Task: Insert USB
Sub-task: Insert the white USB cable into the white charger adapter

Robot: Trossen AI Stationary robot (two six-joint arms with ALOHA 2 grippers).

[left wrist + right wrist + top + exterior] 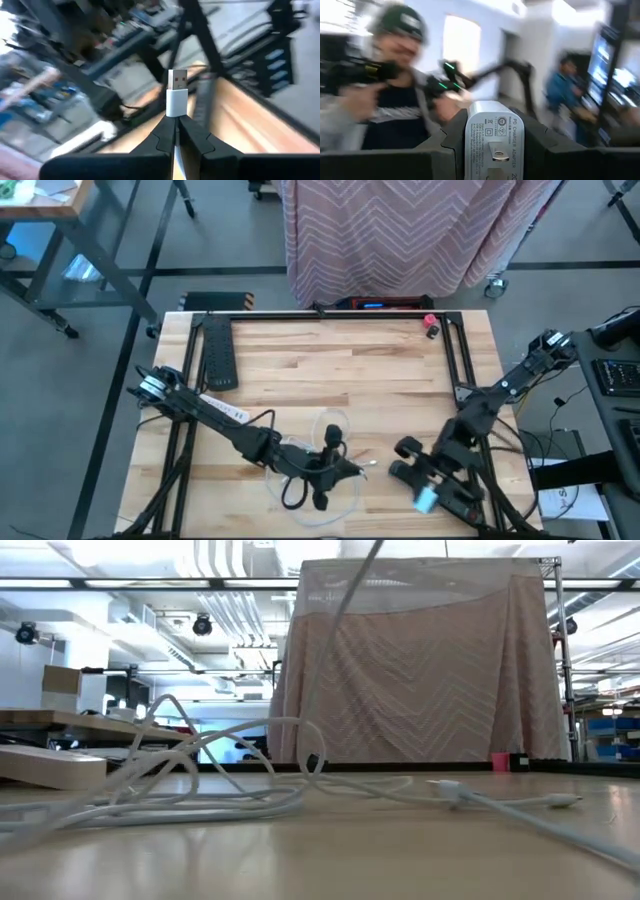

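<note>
A: Left gripper (176, 131) is over the near middle of the tabletop (330, 370), jaws clenched on the white USB plug (176, 92). The plug stands straight up out of the fingertips (162, 135), metal end clear and pointing away from the wrist.

B: And its white cable (210, 785)?

A: Sprawled in loose loops across the wood at table height, with a small connector (447, 790) lying along it farther to the right.

B: Right side?

A: Right gripper (492, 150) sits at the near right of the tabletop, jaws grasping the white charger block (493, 137). Printed face toward the wrist camera, dark fingers (451, 135) pressed on either flank. From above, the block shows as a pale blue-white patch (425, 499) at the arm's tip.

B: Are plug and charger touching?

A: No, apart; the two grippers face each other across a gap in the overhead view.

B: Anything else about?

A: A black power strip (219, 352) at the far left of the tabletop. Behind the charger, a blurred person in a dark cap (400, 22).
</note>
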